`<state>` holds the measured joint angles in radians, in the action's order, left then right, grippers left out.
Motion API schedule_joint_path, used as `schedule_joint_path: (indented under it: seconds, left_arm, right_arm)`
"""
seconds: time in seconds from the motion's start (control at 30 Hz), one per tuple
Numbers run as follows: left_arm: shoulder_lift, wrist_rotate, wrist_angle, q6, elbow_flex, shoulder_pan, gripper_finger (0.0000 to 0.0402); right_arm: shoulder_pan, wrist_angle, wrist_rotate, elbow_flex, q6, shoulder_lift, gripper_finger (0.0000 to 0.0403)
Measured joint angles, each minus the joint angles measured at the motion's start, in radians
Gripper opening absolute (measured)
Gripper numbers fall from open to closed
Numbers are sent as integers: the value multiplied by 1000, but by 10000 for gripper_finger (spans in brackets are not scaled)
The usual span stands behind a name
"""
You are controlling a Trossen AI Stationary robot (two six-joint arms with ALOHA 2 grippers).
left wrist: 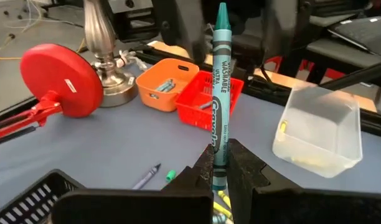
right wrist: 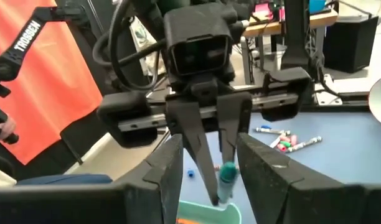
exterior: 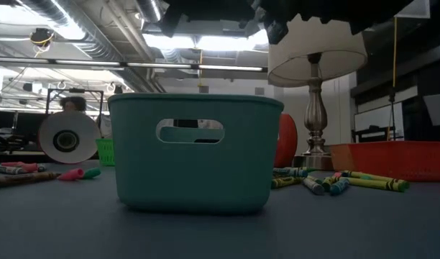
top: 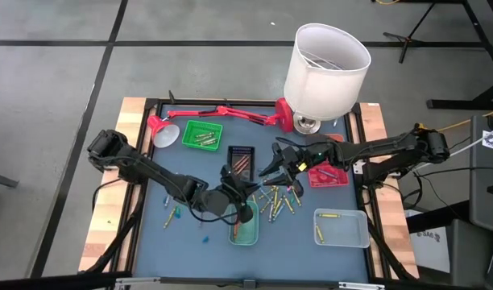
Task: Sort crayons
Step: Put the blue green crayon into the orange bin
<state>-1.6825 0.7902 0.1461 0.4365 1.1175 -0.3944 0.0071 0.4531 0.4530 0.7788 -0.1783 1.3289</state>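
My left gripper (top: 240, 192) is shut on a teal crayon (left wrist: 220, 93) above the teal tray (top: 246, 229), which fills the front of the low view (exterior: 195, 151). My right gripper (top: 272, 167) is open and empty. It faces the left gripper (right wrist: 206, 124) from close by, with its own two fingers (right wrist: 172, 168) standing wide on either side of the view. A pile of mixed crayons (top: 279, 200) lies on the mat just right of the teal tray. A few more crayons (top: 172, 216) lie to the left. My left gripper pinches the teal crayon by its blunt end (left wrist: 219, 163) between its two fingers. The crayon stands upright across the fingers, pointed tip (left wrist: 222, 9) up. The fingers slant down from the table's left. The crayon is lifted clear, over the teal tray (right wrist: 206, 214).
A green tray (top: 202, 134), a black tray (top: 241, 159), a red tray (top: 327, 175) and a clear tray (top: 341, 227) stand around the middle. An orange tray (left wrist: 165, 84) shows beside the red one. A red desk lamp (top: 222, 114) and a white-shaded lamp (top: 327, 68) stand at the far edge.
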Motion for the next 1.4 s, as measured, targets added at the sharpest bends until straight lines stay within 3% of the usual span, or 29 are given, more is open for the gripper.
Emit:
schedule_joint_path:
  seconds: [0.4, 0.83, 1.0, 1.13, 1.4]
  left_arm:
    - [0, 3, 30, -31, 0, 20, 6]
    - [0, 0, 33, -26, 0, 33, 6]
    - [0, -2, 29, -25, 0, 36, 8]
    - [0, 1, 27, -22, 0, 36, 30]
    - [0, 10, 17, -20, 1, 37, 105]
  right_arm:
    - [0, -8, -43, 0, 0, 0, 147]
    - [-2, -8, -61, 0, 4, 0, 15]
    - [-2, -9, -60, 0, 3, 0, 25]
    - [-5, -28, -57, 0, 2, -10, 40]
    - [-80, -225, -42, 0, 5, -116, 12]
